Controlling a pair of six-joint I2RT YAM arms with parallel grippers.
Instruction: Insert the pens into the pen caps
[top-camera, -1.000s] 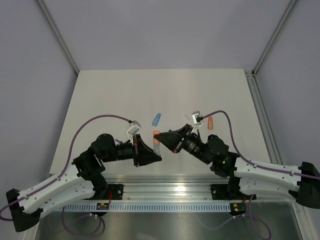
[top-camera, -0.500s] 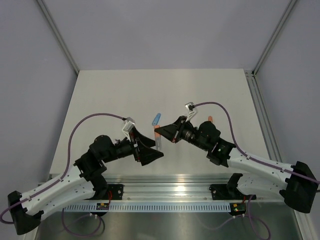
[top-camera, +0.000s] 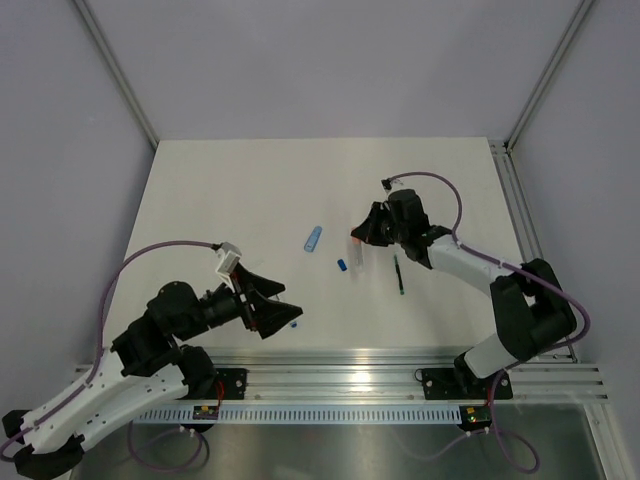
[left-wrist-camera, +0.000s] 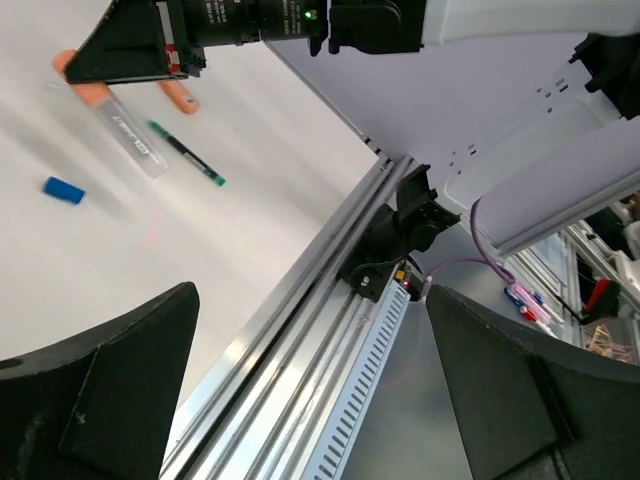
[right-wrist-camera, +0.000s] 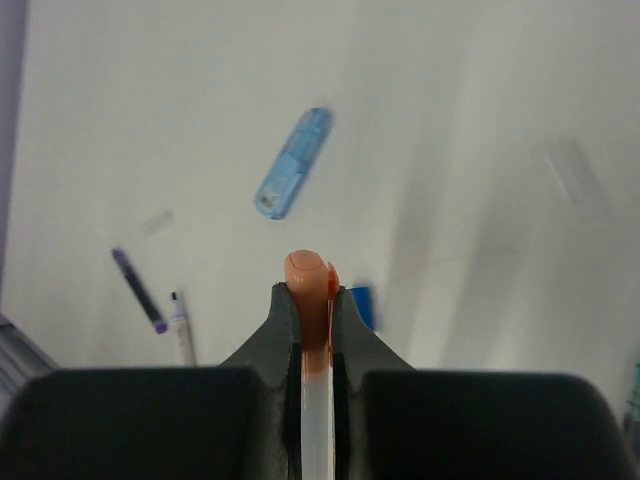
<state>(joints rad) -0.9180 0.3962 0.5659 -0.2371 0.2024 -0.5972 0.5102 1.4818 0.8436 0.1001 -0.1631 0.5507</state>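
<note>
Plainer from the right wrist than overhead: right gripper (right-wrist-camera: 312, 303) clamped on 1 clear orange-ended pen (right-wrist-camera: 306, 270); left gripper (left-wrist-camera: 310, 298) gapes apart.

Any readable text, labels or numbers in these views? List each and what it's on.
No text can be read in any view.
Clear-barrel pen, held in the right tool: dark print along the barrel, too small and blurred to read.
</note>
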